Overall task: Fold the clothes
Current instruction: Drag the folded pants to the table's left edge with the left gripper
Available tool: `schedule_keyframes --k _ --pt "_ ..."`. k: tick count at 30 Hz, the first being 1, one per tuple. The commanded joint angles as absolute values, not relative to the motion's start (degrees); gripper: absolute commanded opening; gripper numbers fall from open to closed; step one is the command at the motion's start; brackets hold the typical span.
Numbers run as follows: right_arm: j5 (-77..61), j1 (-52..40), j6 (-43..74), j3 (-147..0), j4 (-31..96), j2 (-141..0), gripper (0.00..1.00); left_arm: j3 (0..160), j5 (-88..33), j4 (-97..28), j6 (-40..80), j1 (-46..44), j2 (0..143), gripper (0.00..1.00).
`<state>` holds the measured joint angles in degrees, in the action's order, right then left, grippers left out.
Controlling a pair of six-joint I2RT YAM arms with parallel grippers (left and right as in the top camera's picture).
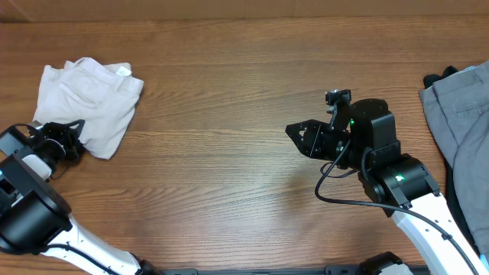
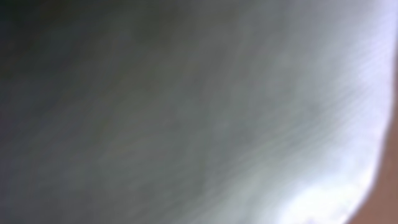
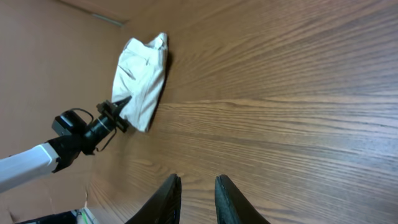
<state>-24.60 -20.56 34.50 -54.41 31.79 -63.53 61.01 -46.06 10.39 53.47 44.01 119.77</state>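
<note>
Overhead, the shorts [image 1: 92, 99] lay rumpled and seemingly half-folded. The left gripper [image 1: 75, 137] touched their edge, its jaws unclear; the right gripper [image 1: 294, 131] had its jaws slightly parted and empty.

Two white-shelled arms with black joints
The right arm [image 1: 426, 221] carries a looping black cable [image 1: 318, 189] and green lights [image 1: 399, 178]; the right gripper [image 3: 197, 193] is black, as is the left arm [image 1: 34, 218] at its joints.

Brown wooden table [image 1: 229, 92], its grain running lengthwise, under soft, even light.
Ahead of the right gripper's fingers [image 3: 169, 202] the table stretches to its far edge; beyond that edge, up and to their left, lies a plain tan surface [image 3: 37, 62] (wall or floor, cannot tell).
</note>
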Motion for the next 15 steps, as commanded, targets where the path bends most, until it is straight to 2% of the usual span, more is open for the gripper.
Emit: schedule_keyframes --k 1,3,6,8,9,11,12,13,14,15 --pt "-24.05 -20.4 34.44 -54.5 32.8 -63.07 0.22 61.12 -44.84 18.72 61.39 44.07 122.72 0.11" --pt "-24.05 -20.4 34.44 -54.5 33.67 -63.07 0.22 61.14 -45.98 22.72 64.29 43.16 122.72 0.13" --pt "-24.05 -20.4 34.44 -54.5 33.93 -63.07 0.22 61.14 -46.54 23.42 69.82 41.54 122.72 0.05" --pt "-24.05 -20.4 34.44 -54.5 33.93 -63.07 0.22 61.14 -46.63 23.42 70.81 40.64 122.72 0.06" --pt "-24.08 -20.4 34.44 -54.5 33.95 -63.07 0.22 61.14 -47.09 23.42 70.83 40.34 122.72 0.15" --pt "-24.29 -20.4 34.44 -54.5 34.0 -63.07 0.22 61.14 -48.93 23.42 70.76 40.1 122.72 0.53" --pt "-24.36 -20.4 34.46 -54.5 33.98 -63.07 0.22 61.14 -50.7 23.42 70.74 40.1 122.72 0.64" --pt "-24.49 -20.4 34.46 -54.5 33.95 -63.07 0.23 61.14 -52.58 23.42 70.76 40.14 122.72 0.93" --pt "-24.53 -20.4 34.44 -54.5 33.95 -63.07 0.25 61.14 -54.59 23.49 70.76 40.36 122.69 1.0" --pt "-24.71 -20.4 34.44 -54.5 33.95 -63.07 0.26 61.14 -56.55 23.88 70.65 40.62 122.67 1.0"
